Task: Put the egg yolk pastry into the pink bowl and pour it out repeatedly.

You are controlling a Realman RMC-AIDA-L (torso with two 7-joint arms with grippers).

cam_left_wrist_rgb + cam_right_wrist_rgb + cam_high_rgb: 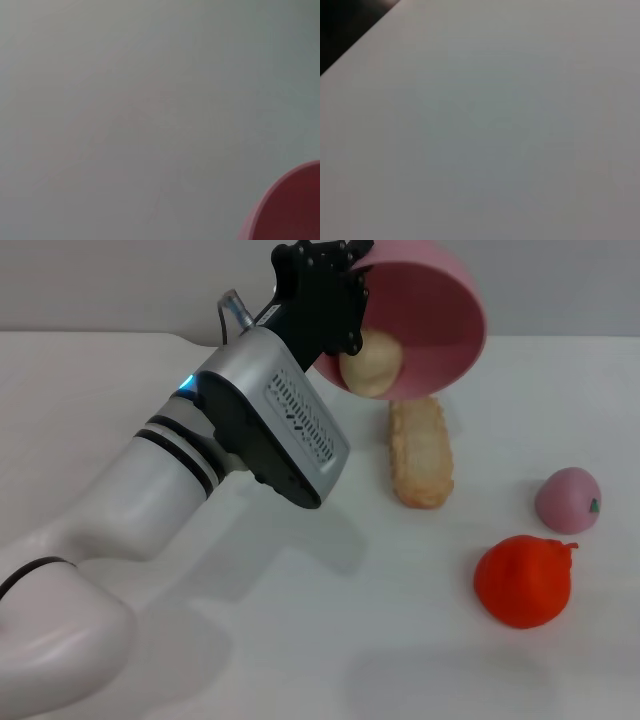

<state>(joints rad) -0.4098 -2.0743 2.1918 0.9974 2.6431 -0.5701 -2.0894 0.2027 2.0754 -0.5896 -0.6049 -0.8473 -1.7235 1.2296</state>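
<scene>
Left jaws: the left gripper [335, 285] is clamped on the near rim of the pink bowl [425, 315], holding it in the air; the black fingers are partly hidden behind the rim, so the exact bite is hard to read, but the bowl hangs from nothing else.
Bowl: lifted clear of the table [300, 640] and tipped steeply, its mouth facing forward and down toward the camera. In the left wrist view only a curve of the pink bowl's rim [295, 205] shows in one corner.
Egg yolk pastry: the egg yolk pastry [372, 362] sits at the lowest part of the tilted bowl, against the lip beside the gripper, apparently on the point of rolling out.
Below the bowl: a long golden pastry [420, 452] lies on the table just under the lip, so the ball would probably drop on or beside it.
Farther out: a pink peach-like ball [568, 500] and a red-orange toy fruit [523, 580] rest to the right, well apart from the bowl.
Right arm: not seen in the head view; its wrist camera shows only bare surface, so its jaws go unreported.
Progress: loading looks done and this pour is midway; the pastry has not yet left the bowl, and more rounds remain.
</scene>
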